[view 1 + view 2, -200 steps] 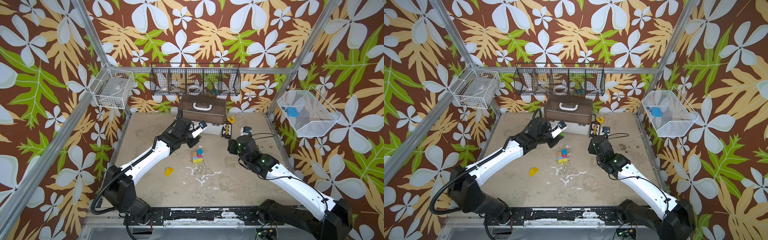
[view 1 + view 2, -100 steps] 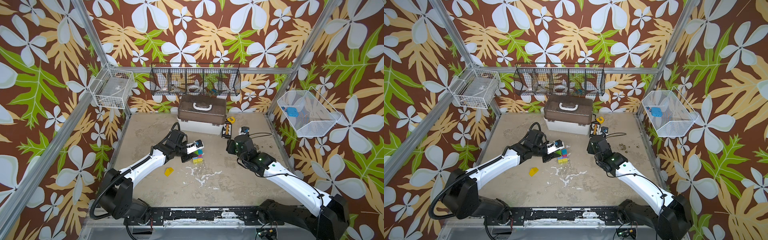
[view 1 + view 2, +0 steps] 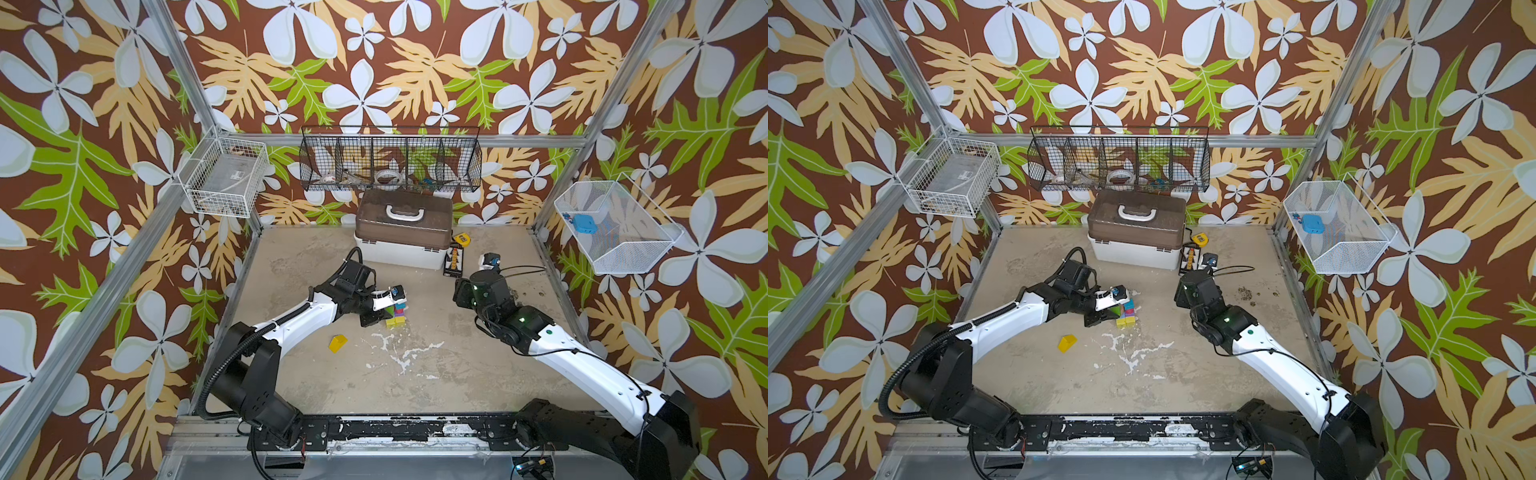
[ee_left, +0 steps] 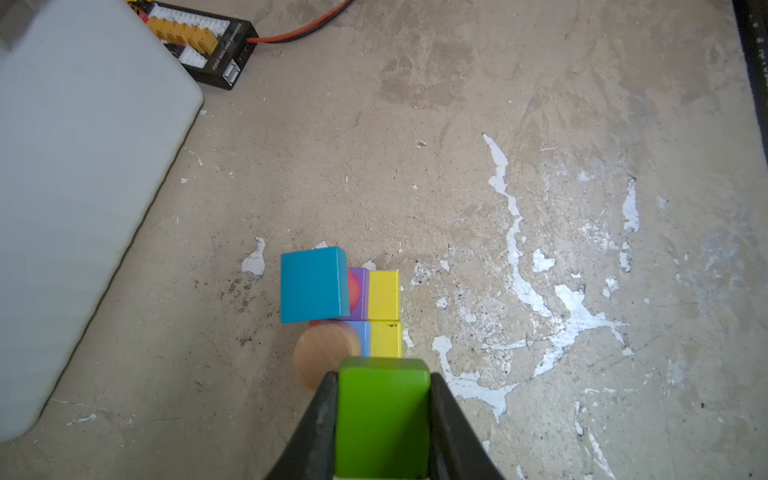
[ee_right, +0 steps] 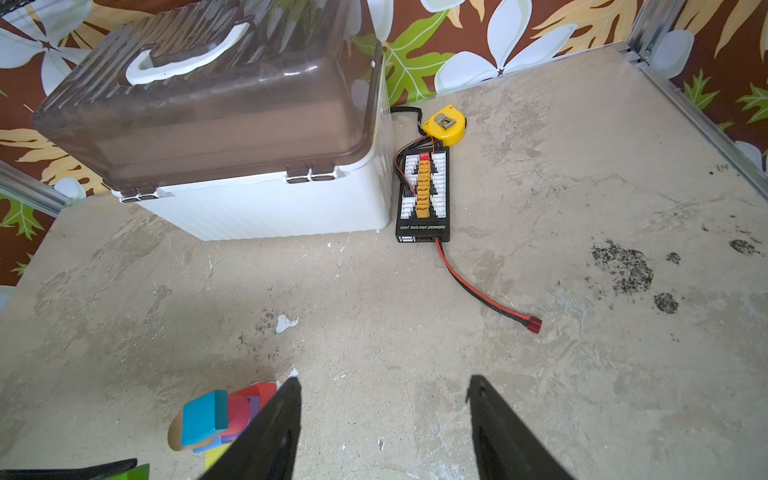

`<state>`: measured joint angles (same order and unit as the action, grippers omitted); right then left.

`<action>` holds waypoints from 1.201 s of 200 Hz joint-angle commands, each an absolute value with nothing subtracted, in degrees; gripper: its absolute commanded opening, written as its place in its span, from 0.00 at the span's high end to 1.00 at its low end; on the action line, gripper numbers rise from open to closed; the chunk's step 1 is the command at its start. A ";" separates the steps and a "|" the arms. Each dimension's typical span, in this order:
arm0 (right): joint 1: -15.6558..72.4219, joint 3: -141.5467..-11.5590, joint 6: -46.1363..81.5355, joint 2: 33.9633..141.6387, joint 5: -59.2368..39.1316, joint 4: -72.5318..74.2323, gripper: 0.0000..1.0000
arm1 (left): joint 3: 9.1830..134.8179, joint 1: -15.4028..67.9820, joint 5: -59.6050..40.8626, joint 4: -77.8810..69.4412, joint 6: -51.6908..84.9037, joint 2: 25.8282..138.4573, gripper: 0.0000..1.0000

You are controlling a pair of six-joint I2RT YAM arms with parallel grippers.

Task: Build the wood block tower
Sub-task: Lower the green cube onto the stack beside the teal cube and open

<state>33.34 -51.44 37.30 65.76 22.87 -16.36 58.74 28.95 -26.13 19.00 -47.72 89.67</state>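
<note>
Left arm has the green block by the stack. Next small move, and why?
Probably ease the left gripper forward a little, so the green block it grips sits over the tan cylinder, then lower. In the left wrist view the block lies short of the cylinder, which is close beside the gripper.

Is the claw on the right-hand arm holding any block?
No, the right gripper stands open with nothing in it.

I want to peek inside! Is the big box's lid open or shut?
Shut. The brown lid sits flat on the white box with no gap, and both clips lie across the seam at the front.
</note>
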 commanded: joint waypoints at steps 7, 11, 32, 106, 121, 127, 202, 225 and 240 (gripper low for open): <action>33.40 -51.76 37.58 65.92 23.73 -15.95 0.36 | 60.58 28.45 -25.71 20.79 -48.67 92.06 1.00; 33.40 -51.78 37.57 65.92 23.73 -15.93 0.36 | 60.99 28.41 -25.66 21.11 -48.62 92.55 1.00; 33.39 -51.85 37.60 65.83 23.73 -16.00 0.36 | 63.67 28.38 -25.61 22.79 -47.57 94.70 1.00; 33.39 -51.86 37.66 65.83 23.57 -16.08 0.36 | 65.56 28.39 -24.75 22.59 -44.76 95.95 1.00; 33.38 -51.86 37.63 65.74 23.55 -16.00 0.36 | 65.95 28.39 -24.17 22.41 -43.89 96.49 1.00; 33.39 -51.87 37.62 65.74 23.55 -16.09 0.36 | 66.16 28.39 -24.02 22.41 -43.56 96.72 1.00; 33.40 -51.93 37.61 65.74 23.73 -16.24 0.36 | 67.90 28.39 -24.35 22.68 -42.10 98.44 1.00; 33.40 -51.94 37.62 65.65 23.65 -16.26 0.36 | 68.03 28.39 -24.35 22.76 -41.93 98.53 1.00; 33.40 -51.94 37.63 65.64 23.64 -16.26 0.36 | 68.19 28.39 -24.41 22.83 -41.90 98.77 1.00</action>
<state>33.34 -51.55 37.45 65.84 22.87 -16.36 67.61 28.53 -23.86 22.22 -42.09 98.50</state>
